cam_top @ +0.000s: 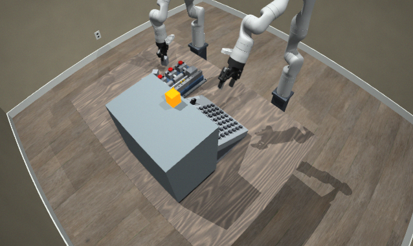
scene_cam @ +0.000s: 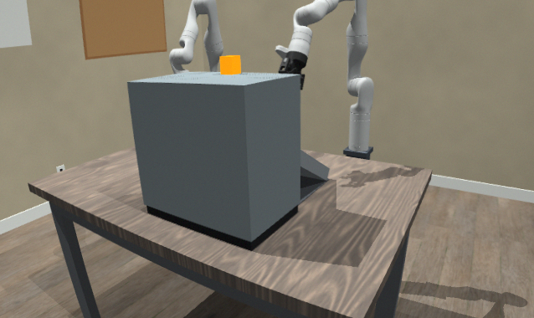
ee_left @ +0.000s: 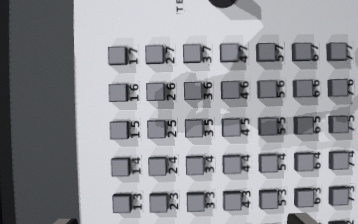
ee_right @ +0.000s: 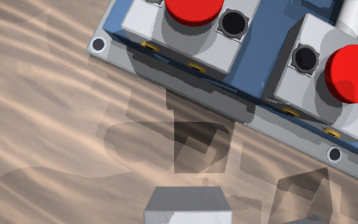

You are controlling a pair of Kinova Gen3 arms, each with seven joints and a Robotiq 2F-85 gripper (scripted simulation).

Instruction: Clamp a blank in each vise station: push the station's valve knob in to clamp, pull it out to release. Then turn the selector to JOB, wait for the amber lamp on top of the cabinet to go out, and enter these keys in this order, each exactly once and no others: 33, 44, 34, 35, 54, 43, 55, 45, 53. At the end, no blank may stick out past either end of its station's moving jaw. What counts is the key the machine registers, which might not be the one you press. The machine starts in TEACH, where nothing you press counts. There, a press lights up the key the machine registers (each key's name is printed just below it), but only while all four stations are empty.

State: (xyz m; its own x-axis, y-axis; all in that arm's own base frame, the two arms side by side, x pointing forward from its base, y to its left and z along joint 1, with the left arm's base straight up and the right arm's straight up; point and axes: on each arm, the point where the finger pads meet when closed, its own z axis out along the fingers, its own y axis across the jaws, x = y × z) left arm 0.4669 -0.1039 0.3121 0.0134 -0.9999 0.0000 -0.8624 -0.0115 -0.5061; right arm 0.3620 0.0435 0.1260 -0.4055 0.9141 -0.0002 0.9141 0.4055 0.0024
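Observation:
My right gripper (cam_top: 163, 57) is shut on a grey blank (cam_top: 164, 61) (ee_right: 187, 202), held above the table beside the vise fixture. Red valve knobs (cam_top: 170, 69) (ee_right: 354, 74) stand on the stations; their in or out position is unclear. My left gripper (cam_top: 226, 84) (ee_left: 184, 220) is open and empty, high above the key panel (cam_top: 231, 141) (ee_left: 92, 100). Keys such as 35 (ee_left: 194, 128) and 44 (ee_left: 231, 164) show no light. The selector (cam_top: 193, 101) (ee_left: 223, 2) is partly cut off in the left wrist view; its setting is unclear. The amber lamp (cam_top: 173, 98) (scene_cam: 230, 64) looks bright.
The tall grey cabinet (cam_top: 150, 129) (scene_cam: 194, 146) stands behind the key panel and hides part of the vise fixture. Another light block (cam_top: 155, 72) shows beside the fixture, near the cabinet's corner. The fixture's base edge (ee_right: 145, 77) runs diagonally in the right wrist view.

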